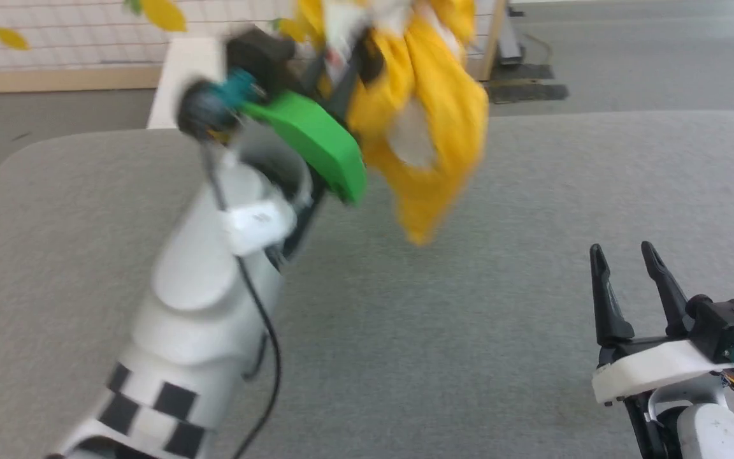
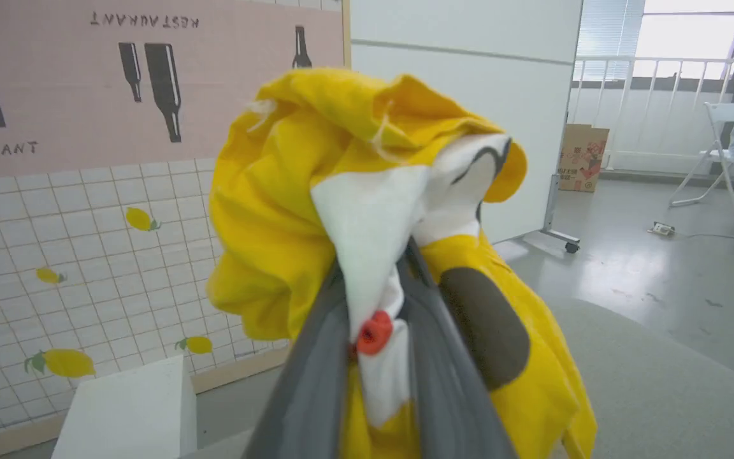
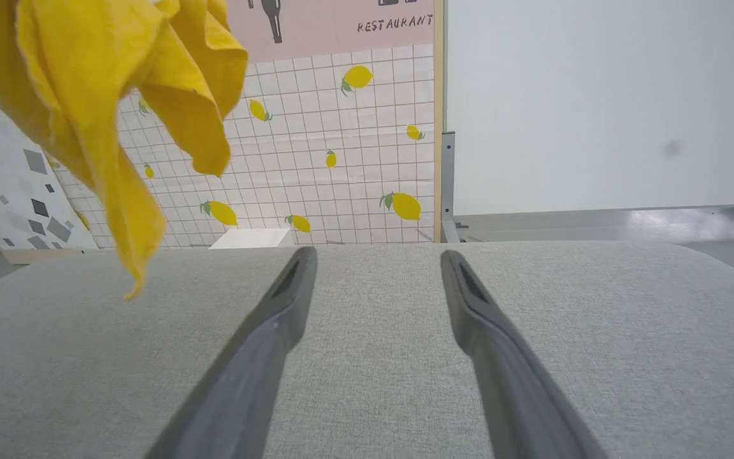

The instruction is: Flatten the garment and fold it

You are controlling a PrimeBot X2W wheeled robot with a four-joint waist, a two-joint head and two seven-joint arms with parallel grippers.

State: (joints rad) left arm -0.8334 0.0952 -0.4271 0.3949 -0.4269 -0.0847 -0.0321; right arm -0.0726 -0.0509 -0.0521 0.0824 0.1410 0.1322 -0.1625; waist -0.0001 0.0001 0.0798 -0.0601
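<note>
Above the grey padded table [image 1: 469, 357], toward twelve o'clock in the head view, the garment [image 1: 431, 127] hung bunched in the air, its lowest fold dangling free. The left gripper [image 2: 376, 287], high on its pale arm, had its two dark fingers pressed together on a white-and-yellow pleat of the cloth, and a red dot of the print lay between them. At four o'clock the right gripper [image 1: 622, 250] sat low over the table, fingers spread and holding nothing, well apart from the garment. Seen from the right wrist, the cloth hung at ten o'clock.
</note>
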